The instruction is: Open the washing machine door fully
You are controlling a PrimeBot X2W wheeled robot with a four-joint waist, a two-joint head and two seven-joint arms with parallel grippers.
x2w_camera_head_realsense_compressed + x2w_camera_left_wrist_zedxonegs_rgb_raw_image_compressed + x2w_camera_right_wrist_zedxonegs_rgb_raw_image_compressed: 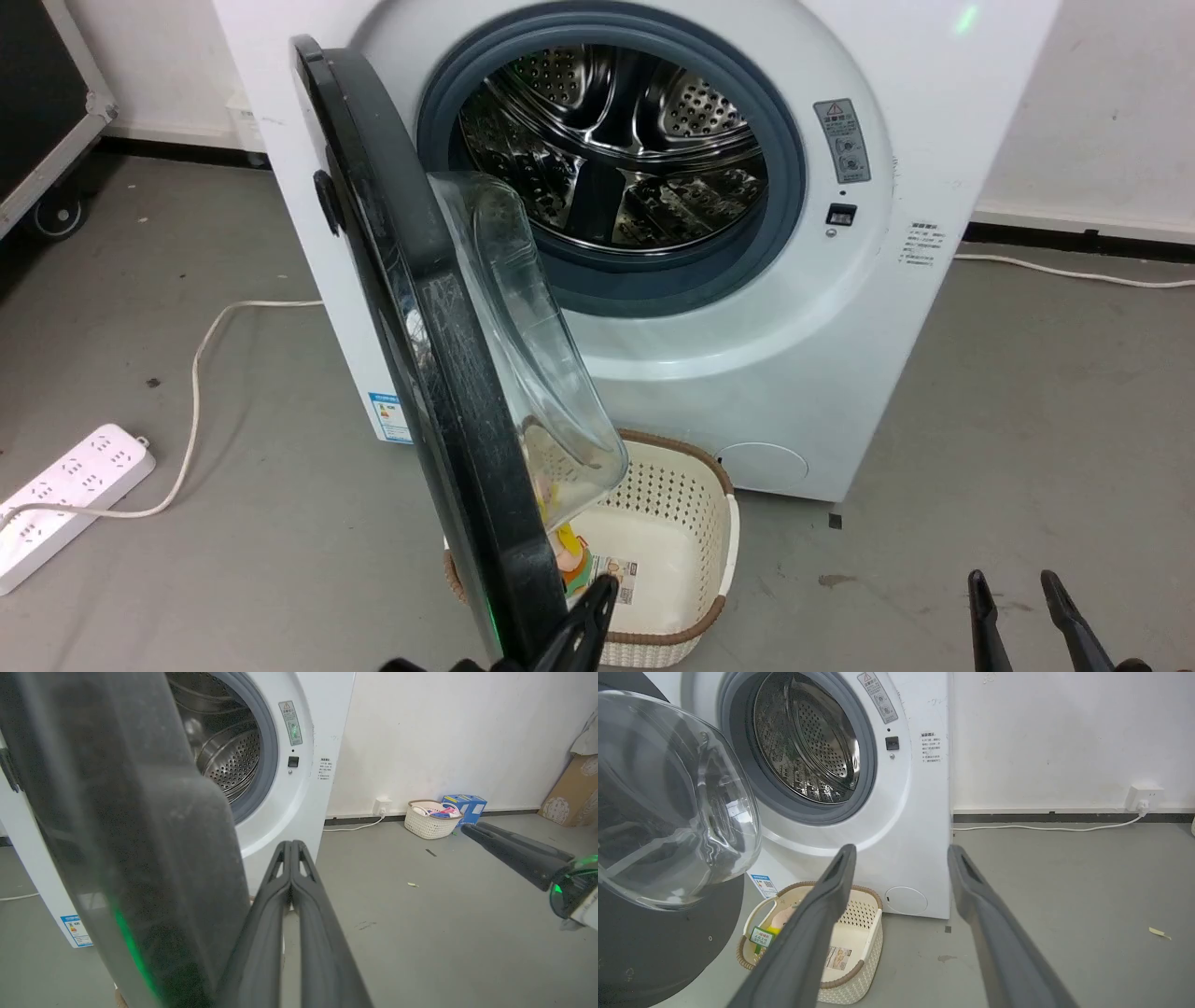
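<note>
Now, with the left jaws pinched together on nothing, long dark fingers (pixel 268 919) tip to tip and lying just beside the inner rim of the large round black-rimmed washing machine door (pixel 439 373), treat them as one blunt pusher rather than a clamp. Cannot tell from any view whether touching that rim or just short of it, so close any gap slowly before loading. Press on the black rim, low and near the free edge, far from the hinge, never on the bulging clear glass bowl (pixel 668 802). Push toward the robot's left, along the hinge's arc, and let the wrist turn with the door so as not to slide off the glossy surface. Leave the right jaws spread wide and empty, fingers (pixel 817 914) pointing at the machine's lower front, well apart from the door; no need for them here. By the head view, probably about halfway: door standing out from the big white front-loading washing machine (pixel 934 140), roughly edge-on to the camera, bowl facing the bare perforated steel drum (pixel 616 140), lower edge above the cream perforated basket (pixel 691 523) on the grey floor (pixel 1027 392). Mind the white power strip (pixel 65 485) and its pale cable (pixel 196 373) on the floor to the left during the follow-through. Stop only at the hinge's limit.
</note>
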